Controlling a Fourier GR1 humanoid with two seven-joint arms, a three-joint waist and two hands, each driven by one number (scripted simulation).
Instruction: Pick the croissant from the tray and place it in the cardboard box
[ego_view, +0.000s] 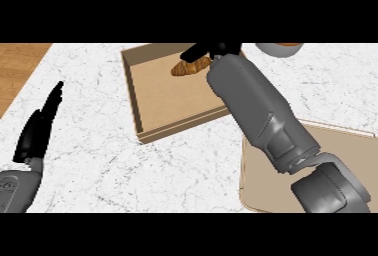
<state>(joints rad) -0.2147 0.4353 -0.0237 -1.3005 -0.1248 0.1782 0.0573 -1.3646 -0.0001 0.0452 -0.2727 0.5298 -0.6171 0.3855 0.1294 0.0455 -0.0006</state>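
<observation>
The croissant (187, 67), golden brown, is over the far inner part of the open cardboard box (159, 115), close to its back wall. My right hand (209, 50) reaches across the box from the lower right, its black fingers curled over the croissant's top; the forearm hides part of the pastry and the box's right wall. The beige tray (347, 150) lies at the lower right, partly under my right arm, with nothing showing on it. My left hand (38, 132) rests at the left edge, fingers straight and pointing up.
A grey rounded object with a brown top (284, 48) sits behind the box at the upper right, cut off by the view's edge. White marble counter (111, 170) surrounds the box; a wooden surface (18, 65) borders it at the upper left.
</observation>
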